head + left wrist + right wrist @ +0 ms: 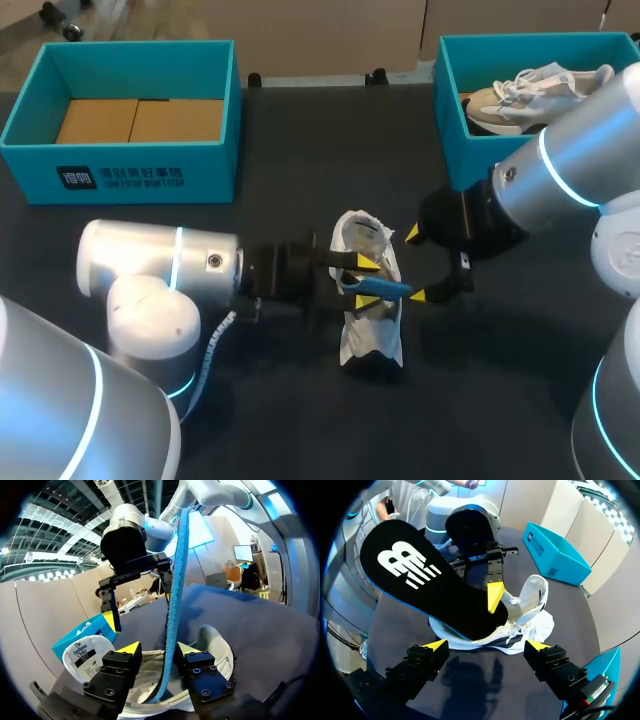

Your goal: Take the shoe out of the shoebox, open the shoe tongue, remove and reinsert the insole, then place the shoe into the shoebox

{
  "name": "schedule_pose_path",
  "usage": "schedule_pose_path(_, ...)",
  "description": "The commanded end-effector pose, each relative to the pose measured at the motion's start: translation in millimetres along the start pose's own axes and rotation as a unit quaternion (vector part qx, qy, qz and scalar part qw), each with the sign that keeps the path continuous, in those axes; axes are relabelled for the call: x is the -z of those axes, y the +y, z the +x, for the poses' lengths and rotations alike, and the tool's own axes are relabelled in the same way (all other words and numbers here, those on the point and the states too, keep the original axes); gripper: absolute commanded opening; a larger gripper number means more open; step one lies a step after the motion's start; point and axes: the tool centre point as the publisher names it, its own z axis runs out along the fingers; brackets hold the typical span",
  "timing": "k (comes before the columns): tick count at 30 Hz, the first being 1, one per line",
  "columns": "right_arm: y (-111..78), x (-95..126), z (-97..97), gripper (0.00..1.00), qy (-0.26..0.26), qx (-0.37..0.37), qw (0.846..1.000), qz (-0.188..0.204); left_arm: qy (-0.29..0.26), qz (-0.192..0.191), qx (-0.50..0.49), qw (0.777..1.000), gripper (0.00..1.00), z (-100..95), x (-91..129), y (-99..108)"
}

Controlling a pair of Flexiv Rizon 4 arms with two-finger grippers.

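Note:
A white shoe (371,338) lies on the dark table in the middle, toe toward the back edge. A blue-edged insole (386,288) with a black top (420,580) sticks up out of its opening. My left gripper (366,282) is over the shoe's mouth, open. The thin insole (177,580) stands in the gap between its fingers, leaning by one of them. My right gripper (415,265) hangs wide open just right of the shoe (536,591), empty.
A teal shoebox (140,178) with cardboard inside sits at the back left. A second teal shoebox (462,150) at the back right holds another pale shoe (530,95). My right arm passes in front of that box.

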Motion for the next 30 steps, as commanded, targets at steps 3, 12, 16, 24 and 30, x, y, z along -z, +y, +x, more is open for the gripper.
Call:
schedule_pose_path(3, -0.1, -1, 0.6, 1.0, -0.001, 0.0, 1.0, 0.0, 0.0, -0.005, -0.001, 1.0, 0.42, 6.1, 12, -9)
schedule_pose_path(12, -0.1, -1, 0.6, 1.0, -0.001, 0.0, 1.0, 0.0, 0.001, -0.007, -0.003, 1.0, 0.34, 12.9, 14, -16)
schedule_pose_path(16, -0.1, -1, 0.6, 1.0, -0.001, 0.0, 1.0, 0.0, 0.006, -0.013, -0.003, 1.0, 0.09, 17.7, 14, -15)
schedule_pose_path(24, -0.1, -1, 0.6, 1.0, -0.001, 0.0, 1.0, 0.0, 0.015, -0.032, 0.007, 0.999, 0.0, 21.2, 12, -9)
schedule_pose_path(30, -0.1, -1, 0.6, 1.0, -0.001, 0.0, 1.0, 0.0, 0.025, -0.046, 0.007, 0.999, 0.0, 21.5, 9, -2)
